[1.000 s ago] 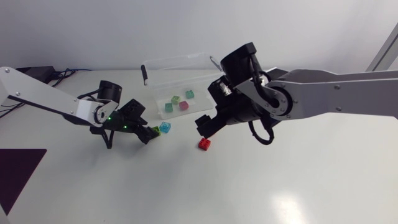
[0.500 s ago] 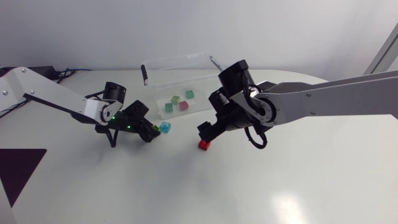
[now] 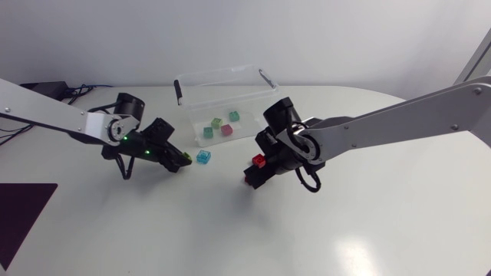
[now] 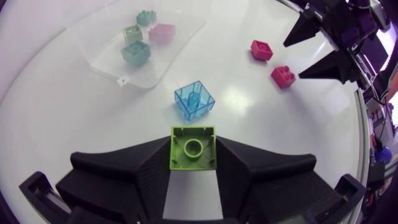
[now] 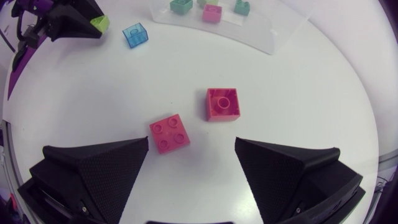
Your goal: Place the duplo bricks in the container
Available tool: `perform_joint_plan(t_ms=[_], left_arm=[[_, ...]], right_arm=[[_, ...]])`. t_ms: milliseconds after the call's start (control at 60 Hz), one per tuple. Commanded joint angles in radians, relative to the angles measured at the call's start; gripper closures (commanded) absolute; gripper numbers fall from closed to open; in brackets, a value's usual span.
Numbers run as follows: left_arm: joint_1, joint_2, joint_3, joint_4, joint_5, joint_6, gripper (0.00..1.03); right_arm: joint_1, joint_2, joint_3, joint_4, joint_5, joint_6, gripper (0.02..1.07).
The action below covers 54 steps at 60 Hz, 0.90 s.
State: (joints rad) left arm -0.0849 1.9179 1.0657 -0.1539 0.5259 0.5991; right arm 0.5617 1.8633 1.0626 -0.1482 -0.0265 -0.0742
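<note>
While the lime brick (image 4: 193, 149) is clamped in the left end effector (image 3: 173, 156), near the container (image 3: 222, 86) with a blue brick (image 4: 194, 101) between, the right end effector (image 5: 193, 146) is spread open over the desk (image 3: 153, 230), one red brick (image 5: 169, 132) just ahead of its gap, a second red brick (image 5: 222, 103) beyond.

My right hand (image 5: 191, 149) hangs over the white counter (image 5: 323, 99), its two fingers spread wide. Just ahead of the gap lie two red pieces, near each other but apart: the studs-up red brick (image 5: 169, 132) and the upturned red brick (image 5: 222, 103), hollow side showing. Farther ahead sits a clear blue brick (image 5: 135, 35). Near it is my left hand (image 5: 84, 25), with a lime brick (image 5: 101, 25) at its tip. The clear container (image 5: 280, 37) holds a pink brick (image 5: 211, 12) between two green bricks (image 5: 181, 6).
</note>
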Motion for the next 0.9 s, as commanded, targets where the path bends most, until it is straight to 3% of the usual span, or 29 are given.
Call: perform_joint_plan(t_ms=[0, 517, 600, 883], left_arm=[[0.014, -0.080, -0.021, -0.027, 0.029, -0.021, 0.83], [0.005, -0.356, -0.039, -0.070, 0.057, -0.211, 0.83], [0.005, -0.367, -0.013, -0.072, 0.057, -0.243, 0.83], [0.002, -0.398, 0.013, -0.115, 0.057, -0.265, 0.83]], right_arm=[[0.000, 0.031, 0.033, 0.013, -0.026, 0.011, 0.07], [-0.011, 0.103, 0.100, -0.077, -0.136, -0.102, 0.07], [-0.009, 0.106, 0.115, -0.097, -0.148, -0.124, 0.13], [-0.014, 0.172, 0.244, -0.269, -0.184, -0.207, 0.18]])
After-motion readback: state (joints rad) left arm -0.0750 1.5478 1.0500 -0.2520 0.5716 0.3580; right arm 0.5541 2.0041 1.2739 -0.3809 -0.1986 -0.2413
